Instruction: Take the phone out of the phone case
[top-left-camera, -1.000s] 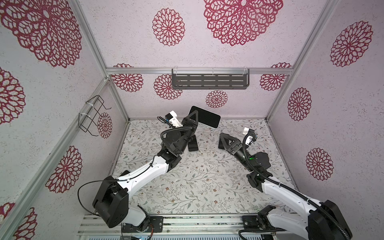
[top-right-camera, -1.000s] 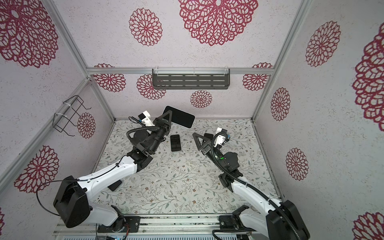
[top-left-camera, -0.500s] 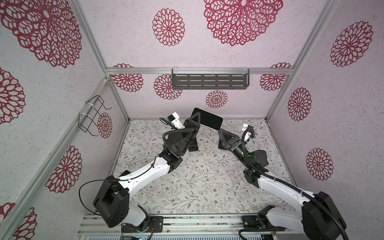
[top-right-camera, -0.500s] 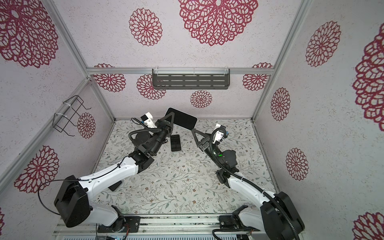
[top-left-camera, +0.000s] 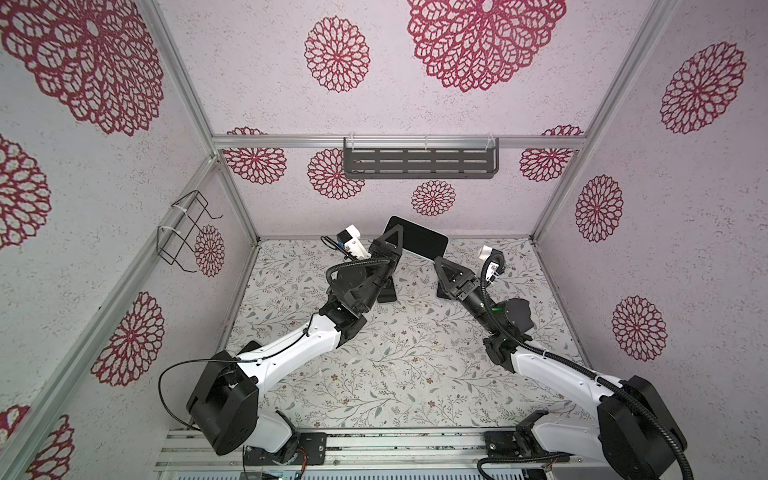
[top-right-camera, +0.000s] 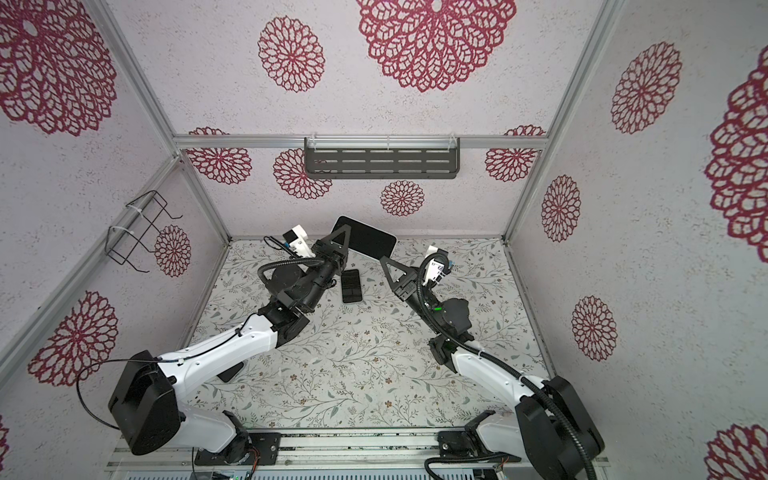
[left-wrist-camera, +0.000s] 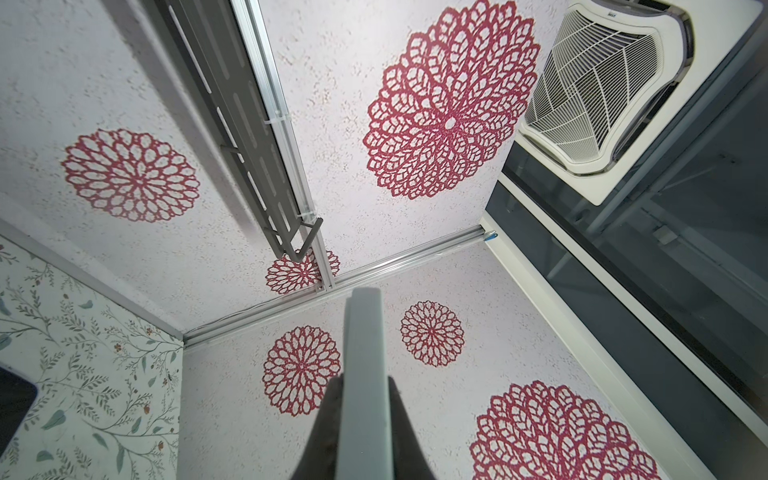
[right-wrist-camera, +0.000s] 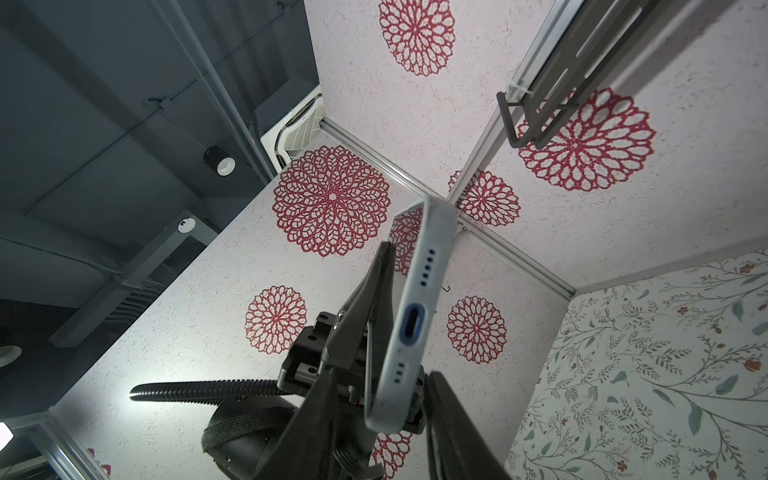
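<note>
grey slotted shelf (top-left-camera: 419, 172) on back wall rail. black wire rack (top-left-camera: 185, 232) on left wall. floral mat (top-left-camera: 415, 365) covers floor. white ceiling vent (left-wrist-camera: 602, 83) overhead.

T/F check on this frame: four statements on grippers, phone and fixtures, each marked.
1. The left gripper holds the phone with black screen and pale blue-grey rim up off the floral-print table. True.
2. The right gripper hangs well clear of the phone. False: its jaws straddle the phone's port end.
3. A flat black rectangular object lies on the table near the left arm. True.
4. The black wire rack hangs on the right-hand wall. False: it is on the left-hand wall in both top views.
</note>
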